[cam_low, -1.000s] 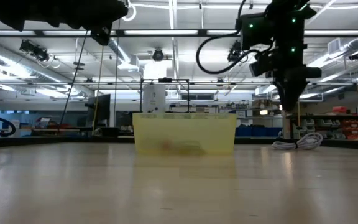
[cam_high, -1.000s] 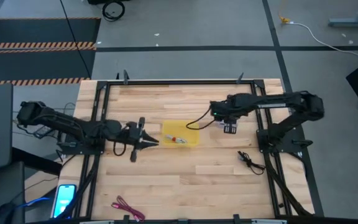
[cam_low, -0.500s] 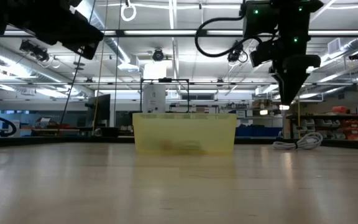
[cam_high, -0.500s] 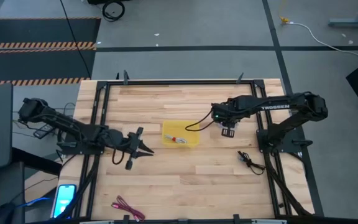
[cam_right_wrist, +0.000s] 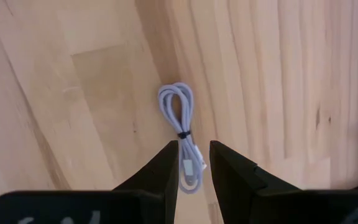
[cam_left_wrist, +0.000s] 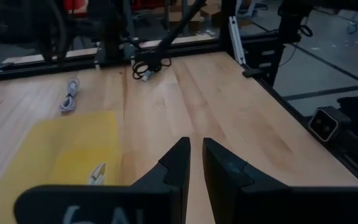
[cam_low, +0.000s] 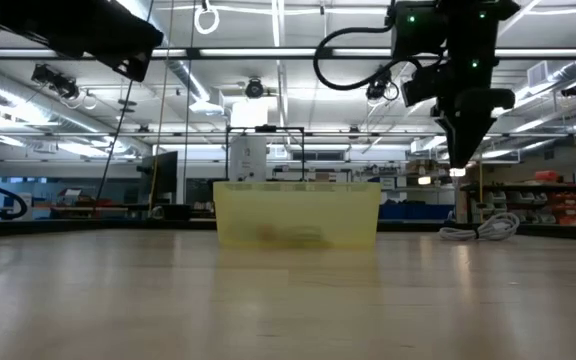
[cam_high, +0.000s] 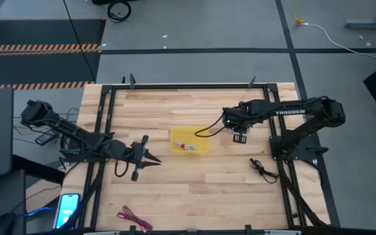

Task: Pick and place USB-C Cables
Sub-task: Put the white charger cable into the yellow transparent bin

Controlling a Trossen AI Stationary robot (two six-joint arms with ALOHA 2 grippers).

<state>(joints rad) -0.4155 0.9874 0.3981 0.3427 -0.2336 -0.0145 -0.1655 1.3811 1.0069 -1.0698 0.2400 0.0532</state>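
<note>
Left gripper [cam_high: 150, 159] has backed away from the bin [cam_high: 203, 147], nearly closed, empty: its drop looks done. Right gripper [cam_right_wrist: 193, 163] has settled above the grey cable [cam_right_wrist: 186, 137], slightly parted, holding nothing; I judge that pick next. Count: one bin, four cables: white one [cam_high: 187, 147] binned, grey, black [cam_high: 260, 169] near right base, magenta [cam_high: 134, 218] at the front edge

Phone [cam_high: 68, 207] lies on the wooden table [cam_high: 194, 189].

Bright even ceiling strip light, soft shadows, blurred wrist-view foregrounds.
</note>
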